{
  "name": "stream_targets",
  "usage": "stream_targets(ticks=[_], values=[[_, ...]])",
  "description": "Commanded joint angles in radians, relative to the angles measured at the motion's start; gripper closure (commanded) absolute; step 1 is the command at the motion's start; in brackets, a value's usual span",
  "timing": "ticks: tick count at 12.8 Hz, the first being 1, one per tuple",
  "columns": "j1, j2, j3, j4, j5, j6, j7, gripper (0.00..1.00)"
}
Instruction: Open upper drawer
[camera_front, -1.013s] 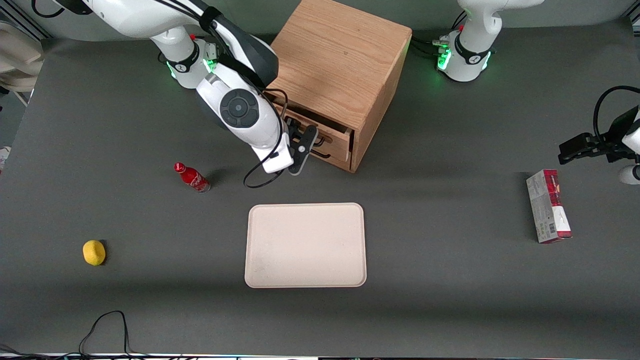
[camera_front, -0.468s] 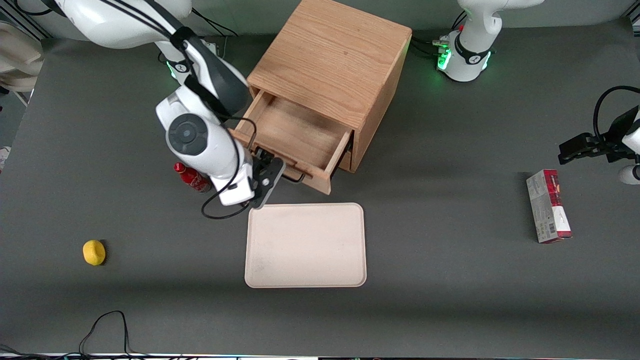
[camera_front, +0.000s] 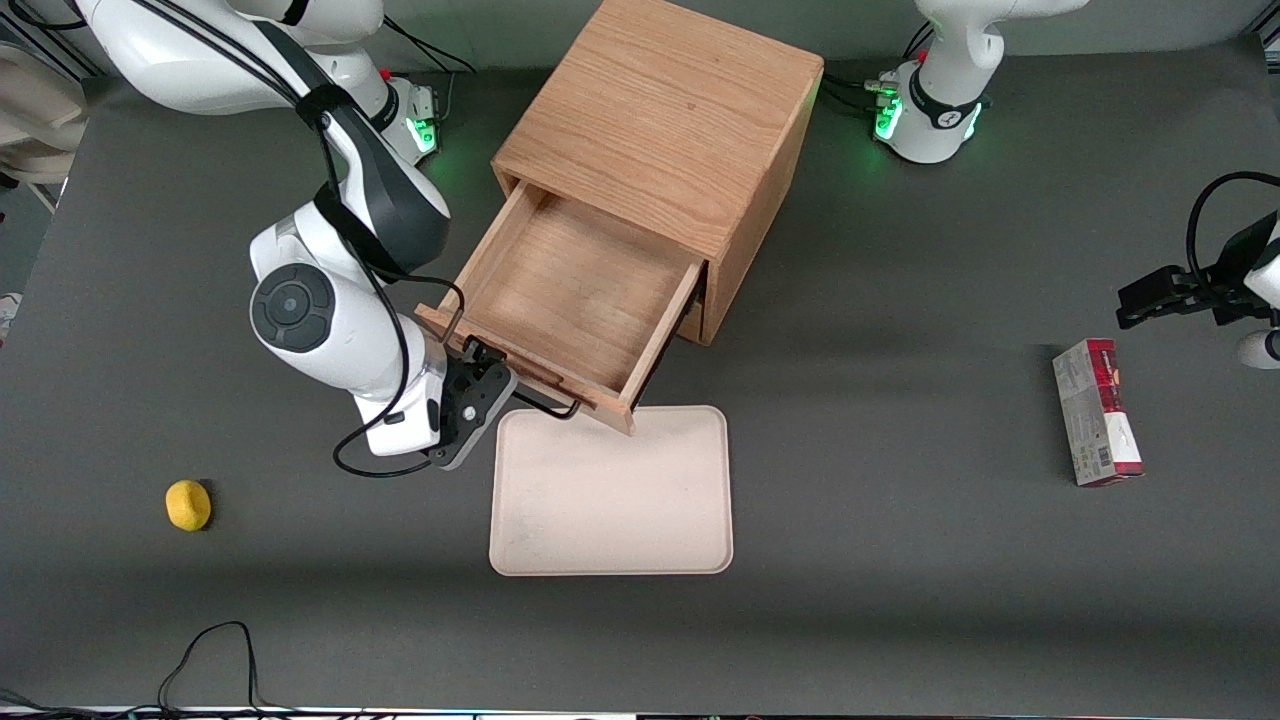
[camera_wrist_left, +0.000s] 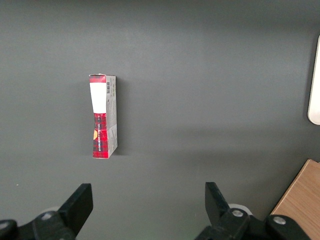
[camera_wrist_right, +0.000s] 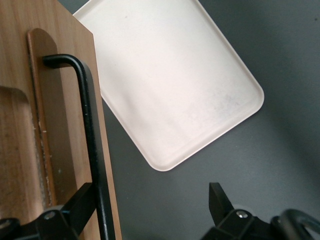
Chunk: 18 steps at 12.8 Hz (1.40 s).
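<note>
The upper drawer of the light oak cabinet stands pulled far out, and its wooden inside is bare. Its front edge hangs over the tray's rim. Its long black bar handle runs along the drawer front. My right gripper is at the handle's end toward the working arm. In the right wrist view the gripper is open. The handle passes between the fingers, close against one finger, with the other finger well apart from it. The lower drawer is hidden under the upper one.
A cream tray lies on the dark table in front of the drawer and also shows in the right wrist view. A yellow lemon lies toward the working arm's end. A red and white box lies toward the parked arm's end.
The upper drawer has slid from almost shut to far out, toward the front camera. My gripper has moved with the handle, and the arm now covers the red bottle.
</note>
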<state>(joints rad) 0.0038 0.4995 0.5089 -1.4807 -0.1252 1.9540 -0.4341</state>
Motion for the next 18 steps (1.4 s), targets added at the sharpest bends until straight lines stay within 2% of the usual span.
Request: stream_targets(ticks=[1,4,6,7,9,10,13,15,18], values=[[0.005,0.008,-0.024,0.091,-0.016,-0.027,-0.006,0.0],[-0.008,0.02,-0.067,0.215,-0.004,-0.041,-0.038,0.0],[-0.03,0.004,-0.101,0.229,0.016,-0.044,-0.046,0.0],[-0.048,-0.046,-0.157,0.217,0.091,-0.084,-0.038,0.0],[-0.033,-0.165,-0.348,0.142,0.272,-0.237,0.085,0.0],[-0.028,-0.227,-0.404,0.076,0.288,-0.259,0.16,0.0],[-0.03,-0.453,-0.428,-0.177,0.176,-0.277,0.392,0.0],[-0.03,-0.576,-0.428,-0.318,0.156,-0.277,0.518,0.0],[-0.03,-0.657,-0.428,-0.369,0.107,-0.273,0.523,0.0]])
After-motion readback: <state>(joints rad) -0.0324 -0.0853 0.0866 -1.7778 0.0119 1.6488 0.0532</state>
